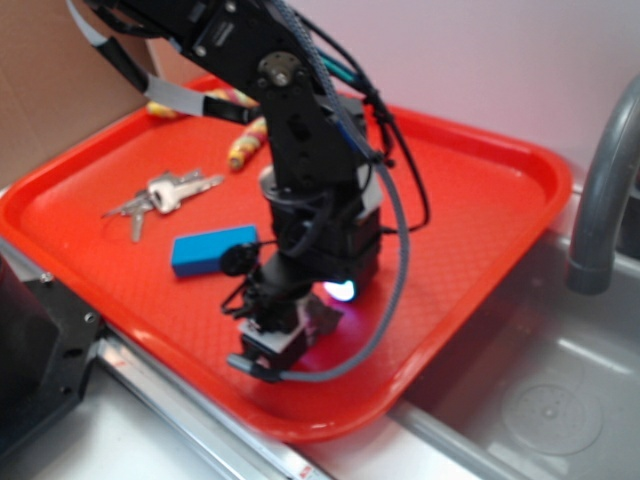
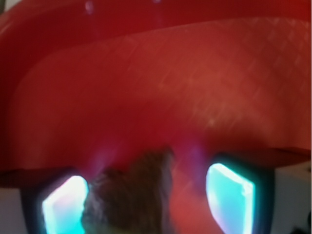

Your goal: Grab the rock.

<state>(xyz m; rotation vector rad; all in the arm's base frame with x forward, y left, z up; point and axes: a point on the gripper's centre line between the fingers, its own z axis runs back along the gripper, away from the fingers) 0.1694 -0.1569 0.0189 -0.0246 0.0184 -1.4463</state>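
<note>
We list the sink [image 1: 560, 400], steel, at four o'clock of the exterior view, with a grey faucet [image 1: 600, 190] rising at three o'clock.

Next, the tray [image 1: 470, 190], red, textured, filling the middle of that view and resting partly over the sink's edge; in the wrist view we see its raised rim [image 2: 146, 19] curving across the top.

Next, the arm [image 1: 300, 130], black, reaching down from eleven o'clock toward the tray's near edge, cables trailing beside it.

Next, the block [image 1: 205, 250], blue, rectangular, lying flat on the tray at nine o'clock of the arm's lower end.

Next, the keys [image 1: 165, 195], silver, a small bunch on the tray at ten o'clock of the block.

Next, a yellow-and-red object [image 1: 245, 145] at the tray's far side, partly hidden; we cannot tell what it is.

Next, the claw [image 2: 146, 204], low over the tray, its two fingers [image 2: 229, 200] glowing cyan at the bottom of the wrist view and standing moderately apart.

Last, the rock [image 2: 131, 195], brown, lumpy, between the fingers, hard by the left one and apart from the right; it is not gripped.
</note>
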